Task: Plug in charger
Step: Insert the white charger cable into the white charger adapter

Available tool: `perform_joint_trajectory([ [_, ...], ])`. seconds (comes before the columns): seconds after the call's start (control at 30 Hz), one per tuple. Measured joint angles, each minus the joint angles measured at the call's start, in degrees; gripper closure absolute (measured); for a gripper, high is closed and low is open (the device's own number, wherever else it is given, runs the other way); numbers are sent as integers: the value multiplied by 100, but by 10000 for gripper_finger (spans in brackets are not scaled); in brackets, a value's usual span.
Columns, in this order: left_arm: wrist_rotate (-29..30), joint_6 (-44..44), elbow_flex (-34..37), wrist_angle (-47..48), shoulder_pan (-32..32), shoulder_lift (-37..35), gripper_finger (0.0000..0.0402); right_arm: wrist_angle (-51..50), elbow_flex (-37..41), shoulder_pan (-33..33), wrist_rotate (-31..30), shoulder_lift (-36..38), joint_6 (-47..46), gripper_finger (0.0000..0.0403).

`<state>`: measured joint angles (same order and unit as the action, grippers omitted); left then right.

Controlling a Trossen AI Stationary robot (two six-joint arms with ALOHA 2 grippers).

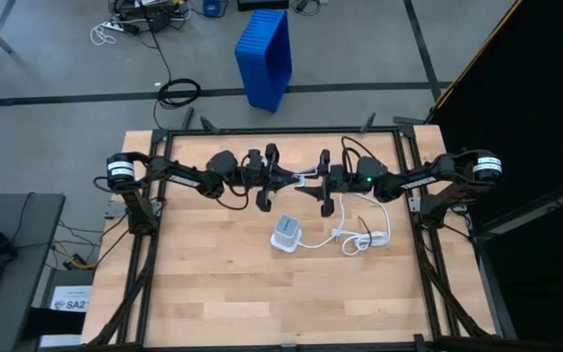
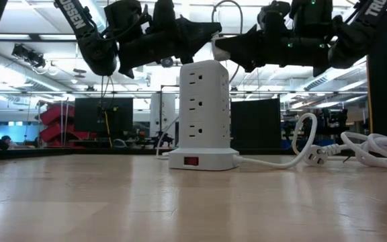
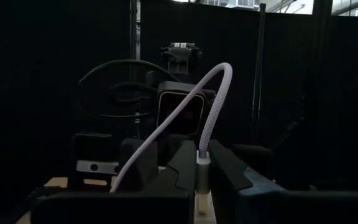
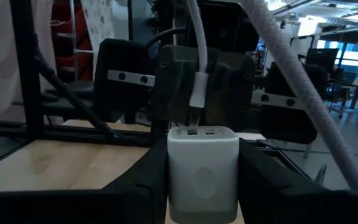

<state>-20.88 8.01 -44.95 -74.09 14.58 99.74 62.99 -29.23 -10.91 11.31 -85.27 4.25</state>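
The charger, a small white brick with two ports on its end face, sits between the fingers of my right gripper. My left gripper is shut on the plug of a white braided cable, which arches up and back over it. Both grippers meet in the air over the table's middle, left gripper facing right gripper, and both hang beyond the white socket tower. In the right wrist view the plug's metal tip stands right at a port; I cannot tell whether it is in. My left gripper pinches the cable's plug sleeve between its two fingers, coming level from the table's left. The plug points along the fingers toward the charger. The cable leaves the sleeve in a slack arch, clear of the table. My right gripper pinches the charger by its two opposite side faces, one finger on each side, coming level from the table's right. The port face points toward the left gripper. The charger is lifted clear, beyond the socket tower.
The socket tower stands on its base at mid-table. Its thick white cord lies looped toward the right edge, also visible in the low view as cord. Black frame rails border the table. A blue bin stands on the floor beyond the far edge.
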Motion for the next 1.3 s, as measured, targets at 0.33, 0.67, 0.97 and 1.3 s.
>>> perform_joint_trajectory([
  [0.33, 47, -15, 0, -32, -7, 4, 400, -58, -93, 114, -122, -64, 7, 293],
  [0.67, 45, 85, 15, 47, -7, 4, 400, 3, -694, 141, -109, -822, 174, 293],
  [0.97, -173, 186, 20, 24, 191, -164, 400, 677, -141, 137, -303, -476, 74, 293],
  [1.3, -160, 166, 15, 211, 183, -56, 400, 620, -111, 130, -308, -481, 28, 293],
])
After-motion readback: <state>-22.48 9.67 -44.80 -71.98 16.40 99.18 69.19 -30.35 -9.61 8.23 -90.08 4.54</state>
